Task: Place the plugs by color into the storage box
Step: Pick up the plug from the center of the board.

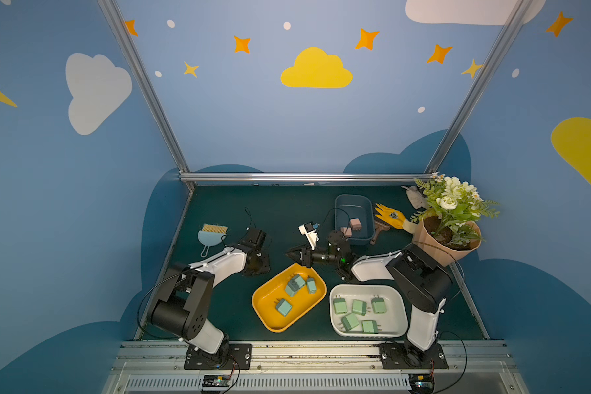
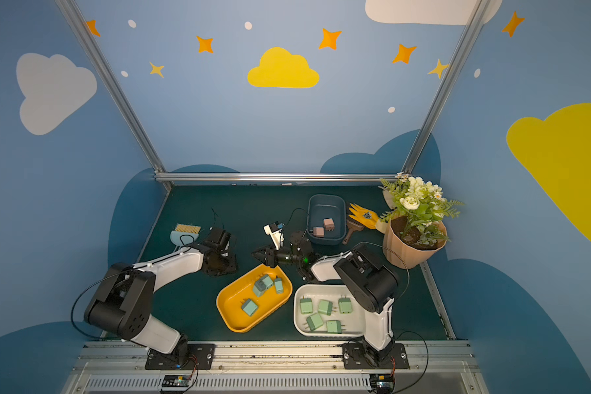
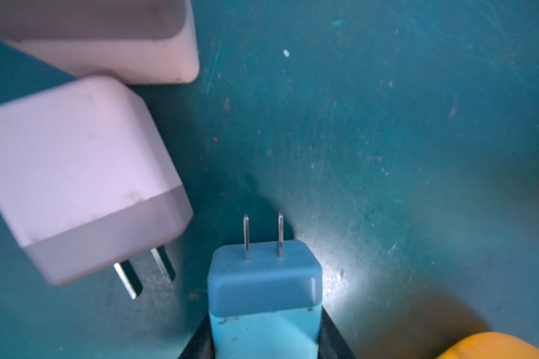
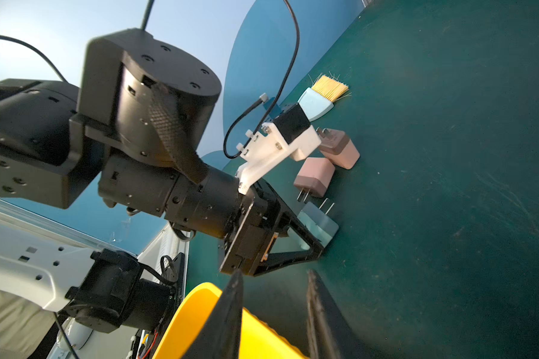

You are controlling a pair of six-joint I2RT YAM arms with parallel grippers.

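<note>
Light-blue cube-shaped plastic plug (image 3: 263,279) sits on the dark green table mat (image 3: 386,140), with its metal prongs pointing away from the left gripper (image 4: 318,236), whose jaws are clamped on its body. Two pale pink cube-shaped plugs (image 3: 81,174) rest just beside it on the mat. Right gripper (image 1: 289,254) hangs near the far rim of the yellow plastic tray (image 1: 280,329), its fingers partly open and holding nothing.
</note>
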